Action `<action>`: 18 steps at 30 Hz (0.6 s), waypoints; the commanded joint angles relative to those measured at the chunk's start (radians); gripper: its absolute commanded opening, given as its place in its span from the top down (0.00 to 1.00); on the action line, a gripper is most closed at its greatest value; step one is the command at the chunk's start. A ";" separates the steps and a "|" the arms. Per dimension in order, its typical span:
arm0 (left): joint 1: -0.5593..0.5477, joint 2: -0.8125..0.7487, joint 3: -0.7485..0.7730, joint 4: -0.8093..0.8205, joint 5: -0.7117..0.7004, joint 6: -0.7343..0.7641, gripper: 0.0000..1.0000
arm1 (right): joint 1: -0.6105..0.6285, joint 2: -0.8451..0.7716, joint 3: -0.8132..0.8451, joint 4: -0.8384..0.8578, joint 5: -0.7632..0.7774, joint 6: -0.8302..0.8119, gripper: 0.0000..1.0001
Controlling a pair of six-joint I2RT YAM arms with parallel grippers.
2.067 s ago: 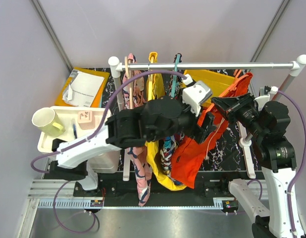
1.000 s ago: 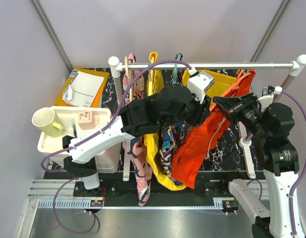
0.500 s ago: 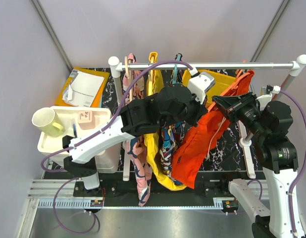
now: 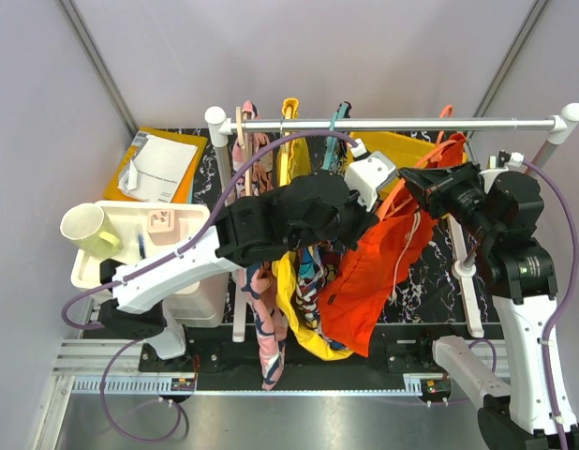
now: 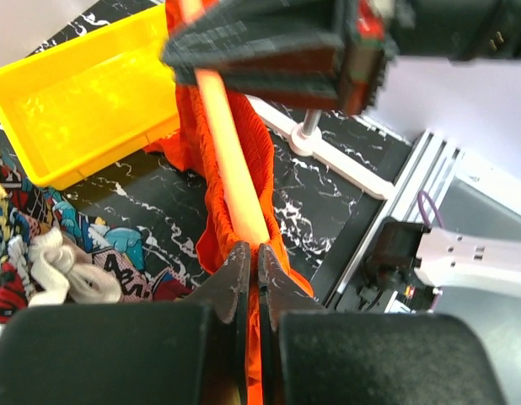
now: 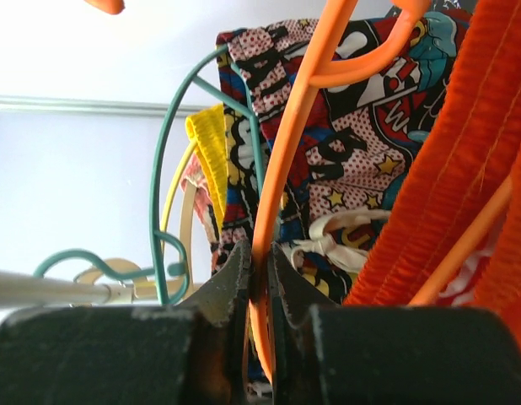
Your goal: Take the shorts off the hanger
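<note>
The orange-red shorts (image 4: 369, 277) hang from the slim orange hanger (image 4: 446, 114), right of the other garments on the rail. In the left wrist view my left gripper (image 5: 254, 253) is shut on the shorts' gathered waistband (image 5: 212, 181), just below the pale-orange hanger bar (image 5: 229, 160) that runs through it. My right gripper (image 6: 260, 257) is shut on the hanger's thin orange wire (image 6: 286, 152), with the shorts' ribbed band (image 6: 463, 160) to its right. From above, the left gripper (image 4: 378, 214) and right gripper (image 4: 408, 180) sit close together at the top of the shorts.
A metal rail (image 4: 402, 123) carries a teal hanger (image 6: 159, 194), a comic-print garment (image 6: 353, 126), a yellow garment (image 4: 299, 319) and a pink patterned one (image 4: 266, 328). A yellow bin (image 4: 402, 150) lies behind. A white tray (image 4: 130, 234) with a mug stands left.
My left gripper has shut on the shorts' waistband and drawn back toward the left. My right gripper has barely moved, still shut on the hanger, and the shorts hang much as before.
</note>
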 commanded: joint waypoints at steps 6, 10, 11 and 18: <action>-0.018 -0.068 -0.061 0.039 -0.008 0.032 1.00 | 0.002 0.048 0.114 0.144 0.145 0.077 1.00; -0.018 -0.074 -0.073 0.050 -0.011 0.026 1.00 | 0.001 0.071 0.145 0.149 0.157 0.094 1.00; -0.018 -0.074 -0.073 0.052 -0.011 0.025 1.00 | 0.002 0.077 0.145 0.155 0.146 0.102 1.00; -0.018 -0.070 -0.073 0.064 -0.068 0.043 1.00 | 0.001 0.058 0.108 0.184 0.105 0.148 1.00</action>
